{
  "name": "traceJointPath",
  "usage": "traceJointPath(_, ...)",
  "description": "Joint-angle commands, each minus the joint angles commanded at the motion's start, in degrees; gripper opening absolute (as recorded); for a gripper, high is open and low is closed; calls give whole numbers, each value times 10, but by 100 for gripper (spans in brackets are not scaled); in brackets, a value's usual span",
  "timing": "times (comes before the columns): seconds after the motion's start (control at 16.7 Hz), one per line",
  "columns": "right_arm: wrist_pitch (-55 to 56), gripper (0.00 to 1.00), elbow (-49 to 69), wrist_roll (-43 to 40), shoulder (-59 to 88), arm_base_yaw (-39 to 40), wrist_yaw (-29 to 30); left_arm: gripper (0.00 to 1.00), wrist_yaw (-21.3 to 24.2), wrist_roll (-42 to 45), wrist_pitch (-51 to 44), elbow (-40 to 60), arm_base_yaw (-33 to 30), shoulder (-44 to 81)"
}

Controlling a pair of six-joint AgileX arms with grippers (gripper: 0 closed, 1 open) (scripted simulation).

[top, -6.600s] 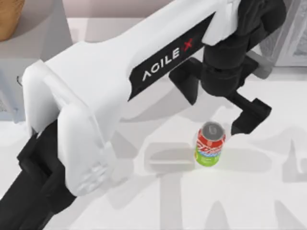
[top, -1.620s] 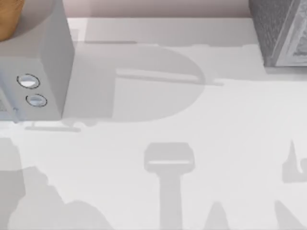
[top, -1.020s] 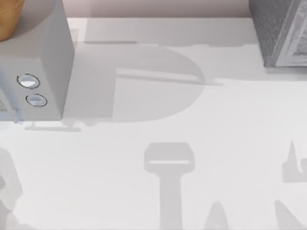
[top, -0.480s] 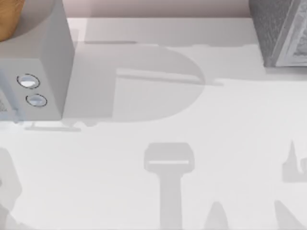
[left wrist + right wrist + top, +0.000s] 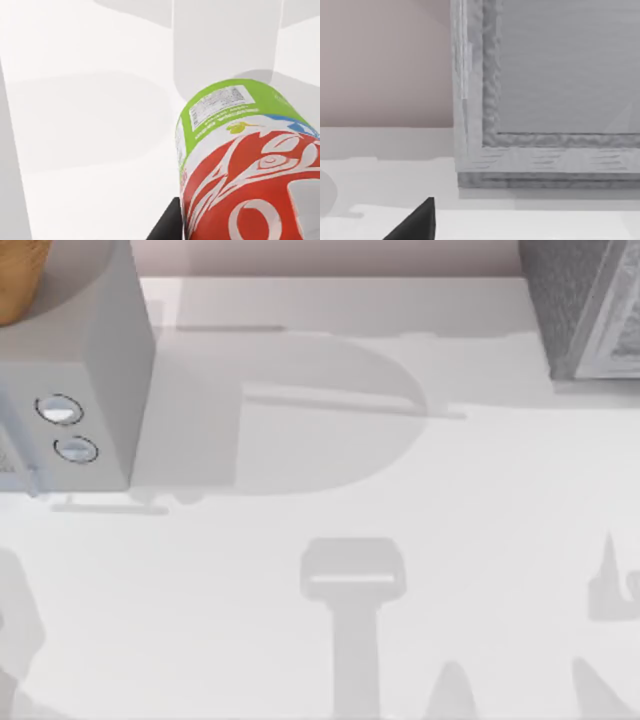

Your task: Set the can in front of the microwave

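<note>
My left gripper grasping red-and-lime soda can (image 5: pixel 240 170), carrying step. Next: lower it in front of light grey boxy microwave (image 5: pixel 75 390), far left.

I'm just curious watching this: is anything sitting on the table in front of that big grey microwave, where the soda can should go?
Nothing visible. The table in front of the light grey microwave holds only shadows. The red, white and lime soda can fills the lower right of the left wrist view.

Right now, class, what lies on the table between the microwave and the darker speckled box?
In the top view, nothing stands between the microwave and the speckled box: only bare white table crossed by grey shadows.
</note>
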Motion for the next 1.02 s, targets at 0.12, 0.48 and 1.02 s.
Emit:
traceJointPath(0.12, 0, 100, 0, 0, 0, 0, 0, 83, 0, 0, 0, 0, 0, 0)
traceJointPath(0.48, 0, 100, 0, 0, 0, 0, 0, 100, 0, 0, 0, 0, 0, 0)
traceJointPath(1.02, 0, 100, 0, 0, 0, 0, 0, 100, 0, 0, -44, 36, 0, -6)
